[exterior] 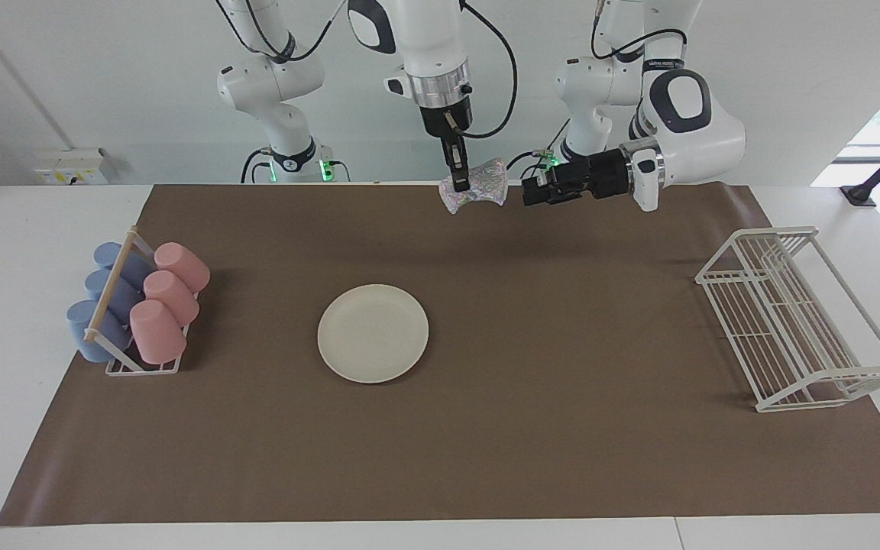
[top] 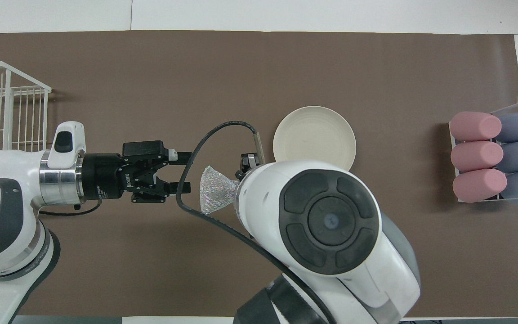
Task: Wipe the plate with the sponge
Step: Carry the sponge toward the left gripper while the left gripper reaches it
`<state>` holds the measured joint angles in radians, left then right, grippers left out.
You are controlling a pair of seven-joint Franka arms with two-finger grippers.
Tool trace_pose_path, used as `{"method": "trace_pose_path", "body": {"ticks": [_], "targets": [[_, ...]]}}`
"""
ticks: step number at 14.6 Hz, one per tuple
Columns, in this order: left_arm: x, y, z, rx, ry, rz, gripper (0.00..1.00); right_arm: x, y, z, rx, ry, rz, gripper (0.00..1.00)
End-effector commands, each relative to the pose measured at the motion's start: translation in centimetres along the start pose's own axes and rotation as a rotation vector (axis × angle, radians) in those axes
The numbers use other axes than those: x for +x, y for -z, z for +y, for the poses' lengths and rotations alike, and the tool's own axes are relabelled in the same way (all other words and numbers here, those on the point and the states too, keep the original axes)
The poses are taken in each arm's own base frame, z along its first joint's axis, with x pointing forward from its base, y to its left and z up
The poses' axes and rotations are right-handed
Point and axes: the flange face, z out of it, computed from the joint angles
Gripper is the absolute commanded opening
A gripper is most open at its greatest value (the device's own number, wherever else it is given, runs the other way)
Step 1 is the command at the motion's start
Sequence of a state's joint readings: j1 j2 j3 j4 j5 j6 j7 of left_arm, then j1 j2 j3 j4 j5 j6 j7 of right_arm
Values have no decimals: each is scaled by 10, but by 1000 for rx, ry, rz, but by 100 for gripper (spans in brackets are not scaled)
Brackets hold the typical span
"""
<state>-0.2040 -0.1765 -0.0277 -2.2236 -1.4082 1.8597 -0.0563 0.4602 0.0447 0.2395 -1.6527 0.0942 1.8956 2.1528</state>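
The surface (exterior: 12,321) is white and carries a brown mat (exterior: 562,458) over most of its width. At the left arm's end of the mat, well apart from both tools, stands a white wire rack (exterior: 795,321). At the right arm's end sits a small rack of cups (exterior: 138,305), pink ones and blue ones lying on their sides, also well apart from the tools.

The plate (exterior: 373,333) lies flat on the mat, below the raised right tool (exterior: 461,183) and farther from the robots than the spot that tool is over; nothing touches it.

The right tool points straight down, high over the mat near the robots' edge, its fingertips closed on the sponge (exterior: 478,186), which hangs from the grip and fans out toward the left tool. The left tool (exterior: 529,192) lies level in the air, just beside the sponge, aimed at it with its fingers spread apart and nothing between them. In the overhead view its fingertips (top: 182,186) stop just short of the sponge.
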Motion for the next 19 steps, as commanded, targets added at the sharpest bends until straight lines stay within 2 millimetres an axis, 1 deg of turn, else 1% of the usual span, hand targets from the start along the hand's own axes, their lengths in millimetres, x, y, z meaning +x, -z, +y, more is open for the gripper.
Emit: {"method": "trace_pose_path", "body": {"ticks": [1,2,4,5,7,8,9,10,11,12,14,15,16,17,19], "targets": [[6,-22,10,29,2,-29,100,-4,1,-2,9,-19,-7,0],[8,-25,9,80,-18,-49,100,-4,1,-2,9,-19,-7,0],[30,-35,25,133,-48,-144,100,-4,1,-2,10,-19,-8,0],[36,-36,30,134,-49,-178,100,-4,1,-2,11,-17,-7,0],[34,-33,30,131,-45,-193,100,-4,1,-2,11,-17,-7,0],[36,-27,29,126,-40,-200,100,-3,1,-2,11,-17,-5,0],[35,-27,29,128,-39,-211,95,-3,1,-2,11,-17,-5,0],[35,-26,28,131,-37,-214,85,-3,1,-2,10,-17,-4,0],[33,-26,28,147,-42,-227,78,-3,1,-2,11,-17,-5,0],[30,-24,27,184,-52,-252,75,-3,1,-2,11,-17,-5,0],[29,-18,25,193,-44,-277,68,-3,1,-2,11,-17,-5,0],[28,-18,25,194,-39,-279,60,-3,1,-2,11,-17,-5,0],[28,-18,26,198,-20,-276,46,-3,1,-2,11,-18,-5,0],[27,-22,27,206,20,-265,29,-3,1,-2,11,-18,-5,0],[25,-24,28,213,59,-261,15,-3,1,-2,11,-18,-5,0]]}}
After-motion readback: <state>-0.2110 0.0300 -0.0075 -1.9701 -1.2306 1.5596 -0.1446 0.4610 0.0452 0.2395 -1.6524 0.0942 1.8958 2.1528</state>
